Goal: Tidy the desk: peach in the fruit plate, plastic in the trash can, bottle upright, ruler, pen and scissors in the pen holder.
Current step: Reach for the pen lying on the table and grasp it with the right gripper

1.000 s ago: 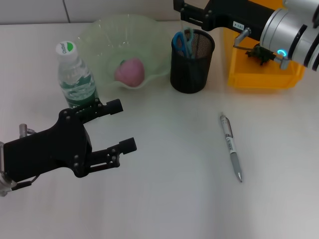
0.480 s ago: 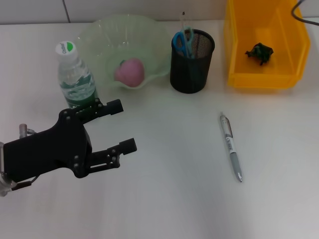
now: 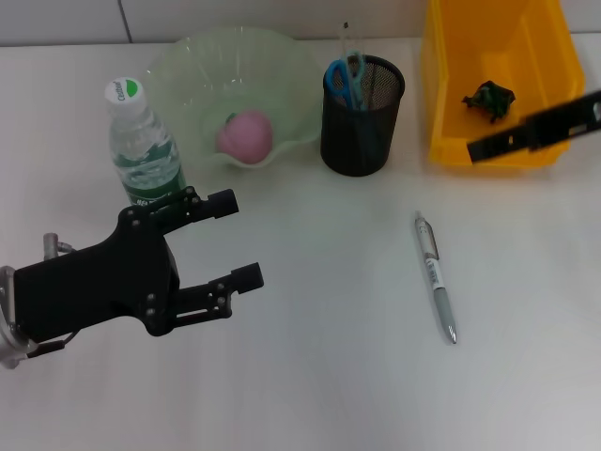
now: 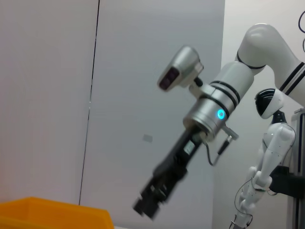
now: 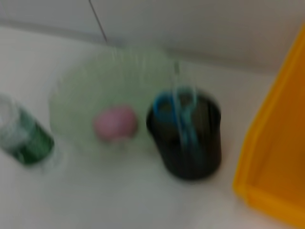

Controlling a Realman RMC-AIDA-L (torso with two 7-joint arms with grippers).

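The pen (image 3: 436,277) lies on the table right of centre. A pink peach (image 3: 246,134) rests in the green fruit plate (image 3: 188,66). Beside the plate the bottle (image 3: 141,150) stands upright. Blue-handled scissors (image 3: 346,80) and a clear ruler (image 3: 346,42) stick out of the black mesh pen holder (image 3: 362,122). Dark green plastic (image 3: 489,99) lies in the yellow trash can (image 3: 451,103). My left gripper (image 3: 239,240) hovers open and empty just in front of the bottle. My right gripper (image 3: 531,129) shows as a dark blurred bar over the can's front edge.
In the left wrist view the right arm (image 4: 209,109) hangs in the air with its gripper (image 4: 150,202) to the right of the yellow can (image 4: 47,212). The right wrist view looks down on the plate (image 5: 76,95), peach (image 5: 115,121), holder (image 5: 190,138) and bottle (image 5: 24,138).
The right arm, over the can a second ago, left the head view and now reappears at the right edge. My left gripper has crept slightly right.
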